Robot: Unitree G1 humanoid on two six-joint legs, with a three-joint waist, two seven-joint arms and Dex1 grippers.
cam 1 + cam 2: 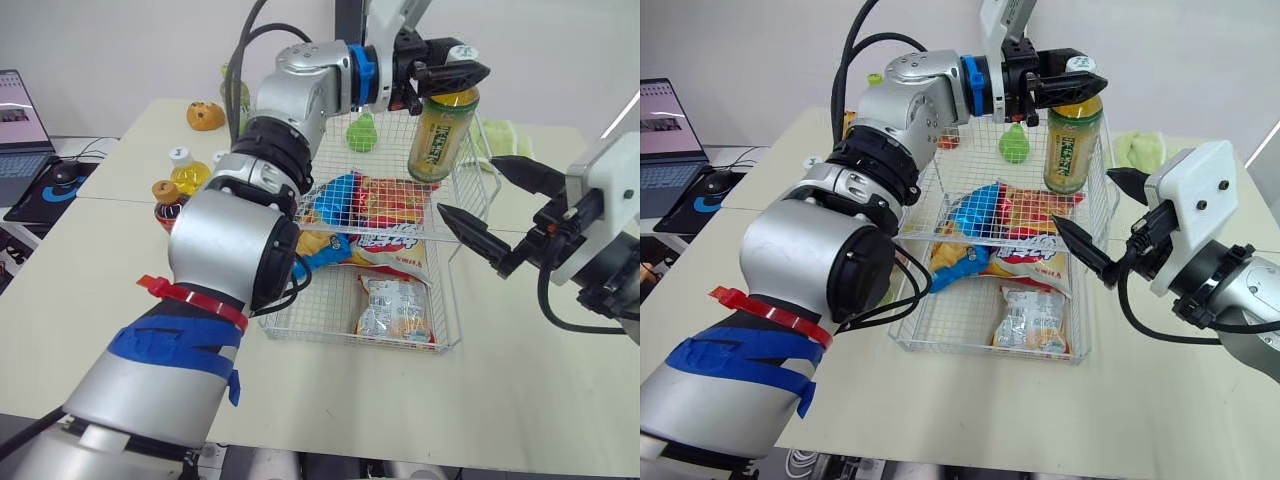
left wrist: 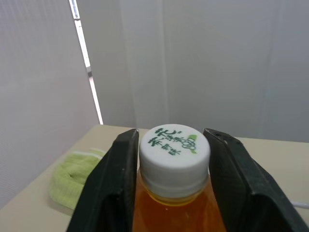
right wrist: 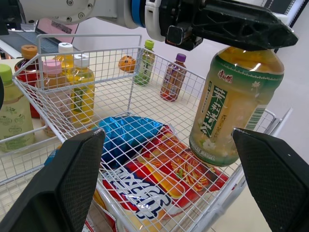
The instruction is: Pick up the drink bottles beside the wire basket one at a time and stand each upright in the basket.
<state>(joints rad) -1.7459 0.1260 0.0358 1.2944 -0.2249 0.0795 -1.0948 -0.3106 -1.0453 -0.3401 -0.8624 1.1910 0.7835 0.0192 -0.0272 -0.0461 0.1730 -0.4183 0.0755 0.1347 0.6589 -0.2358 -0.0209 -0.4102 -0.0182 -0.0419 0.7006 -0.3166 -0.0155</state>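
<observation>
From the head: grips a green-tea bottle at the neck with the left end effector, clenched just under the cap, bottle upright at the far right corner of the wire basket. Shows snack bags lying flat in the basket under the bottle's base; cannot tell whether touching. Holds the right end effector released, black fingers spread, just beside the basket's right wall. Finds more drink bottles standing on the surface at the basket's left side. From the left wrist: looks onto the white printed cap, set between both fingers, amber liquid under it, a green cloth on the surface beyond. From the right wrist: frames the hanging bottle between its own parted fingers, label facing the camera, with yellow-drink bottles behind the wire wall and a purple-capped bottle and green-capped bottle farther off.
</observation>
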